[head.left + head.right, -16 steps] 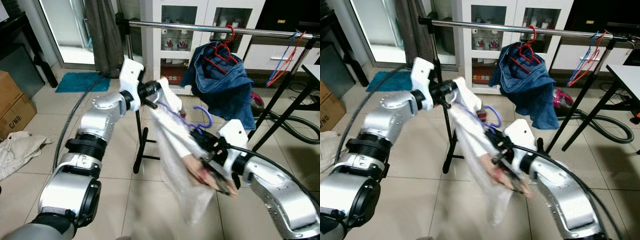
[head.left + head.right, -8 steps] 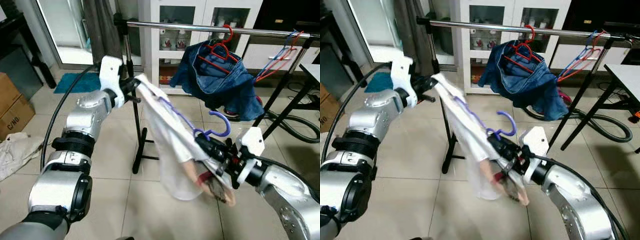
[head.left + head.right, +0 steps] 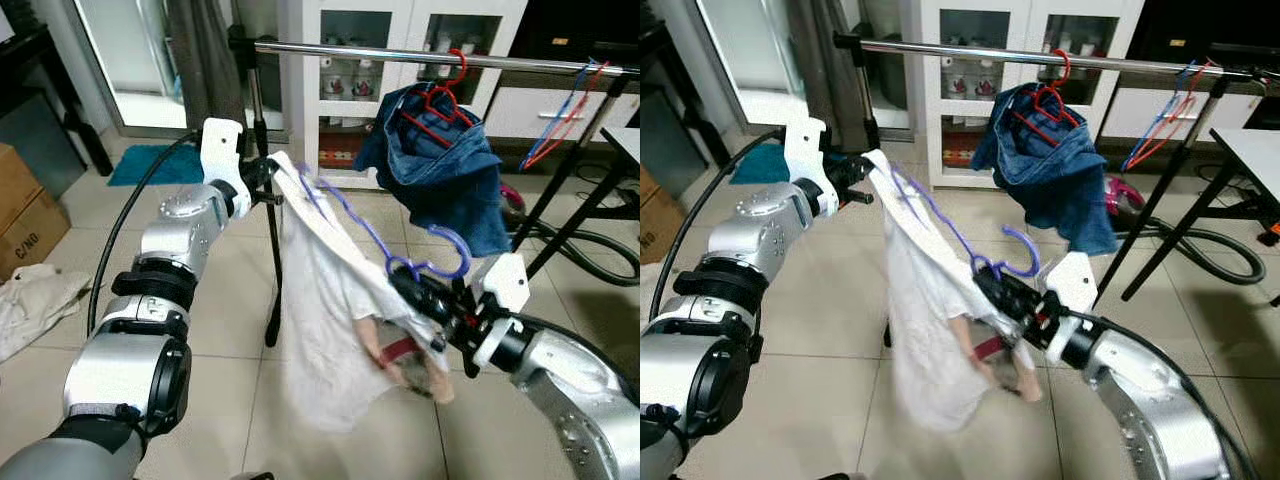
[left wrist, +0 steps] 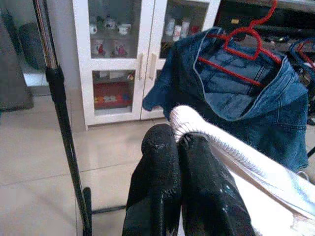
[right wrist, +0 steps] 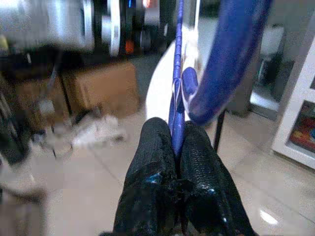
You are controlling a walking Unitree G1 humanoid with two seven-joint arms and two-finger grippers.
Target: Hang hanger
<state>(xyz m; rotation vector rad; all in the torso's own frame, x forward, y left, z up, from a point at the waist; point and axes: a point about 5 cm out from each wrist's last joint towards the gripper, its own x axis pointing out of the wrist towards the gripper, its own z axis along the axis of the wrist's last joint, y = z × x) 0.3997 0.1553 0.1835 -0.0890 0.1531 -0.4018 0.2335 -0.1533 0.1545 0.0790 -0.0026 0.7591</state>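
Jaws of right gripper (image 5: 174, 142) clamp purple hanger (image 3: 385, 236); left gripper (image 4: 179, 142) pinches white garment (image 3: 320, 320).

Bright indoor light, right-wrist blur

My head stereo pair looks forward and down from above both arms, facing the clothes rail (image 3: 420, 57) and white cabinet (image 3: 1010, 60); both eyes share basically everything. Left wrist cam sits tight behind its fingers (image 4: 162, 182), also facing that cabinet. Right wrist cam hugs its fingers (image 5: 197, 162), looking toward a cardboard box (image 5: 103, 88).
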